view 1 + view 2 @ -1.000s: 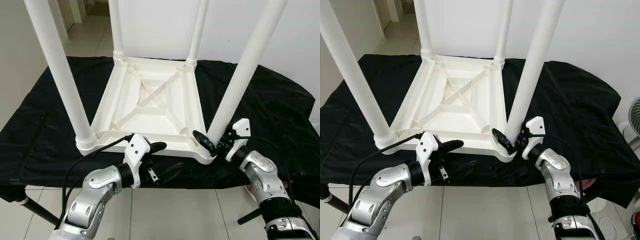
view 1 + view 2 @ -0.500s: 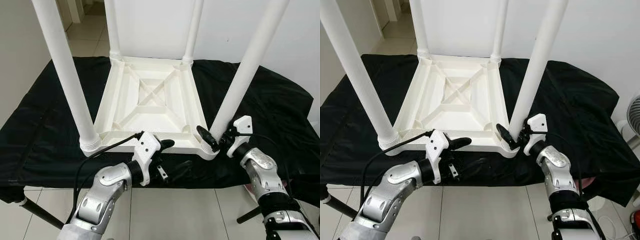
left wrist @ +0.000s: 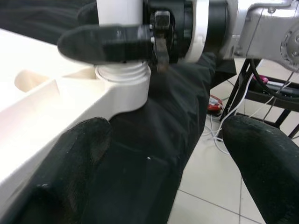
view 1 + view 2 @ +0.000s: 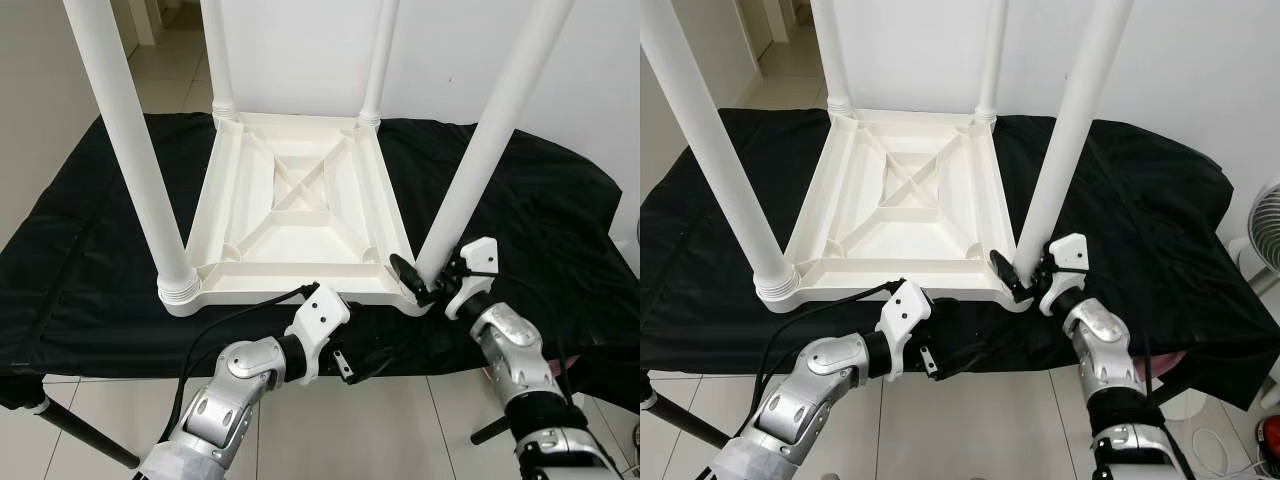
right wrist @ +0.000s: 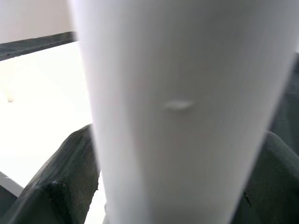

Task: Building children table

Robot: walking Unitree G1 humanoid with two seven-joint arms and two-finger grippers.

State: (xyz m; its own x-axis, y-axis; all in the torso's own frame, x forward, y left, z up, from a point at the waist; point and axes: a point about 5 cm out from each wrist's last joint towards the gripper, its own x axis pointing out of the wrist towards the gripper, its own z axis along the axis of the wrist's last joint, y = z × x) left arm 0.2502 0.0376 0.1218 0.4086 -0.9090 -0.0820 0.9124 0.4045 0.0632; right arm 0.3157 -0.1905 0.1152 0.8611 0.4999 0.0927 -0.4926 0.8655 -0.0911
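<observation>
Your right end effector (image 4: 428, 283) pinches the base of the near-right leg (image 4: 482, 150) of the upside-down white children table (image 4: 295, 225), which sits on the black-draped desk (image 4: 560, 220); up close the leg is a white blur with a dark finger (image 5: 60, 186) on each side. Your left end effector (image 4: 365, 355) hangs spread open just below the table's near edge, its fingers hard to make out against the black cloth. All four leg tops are cut off.
</observation>
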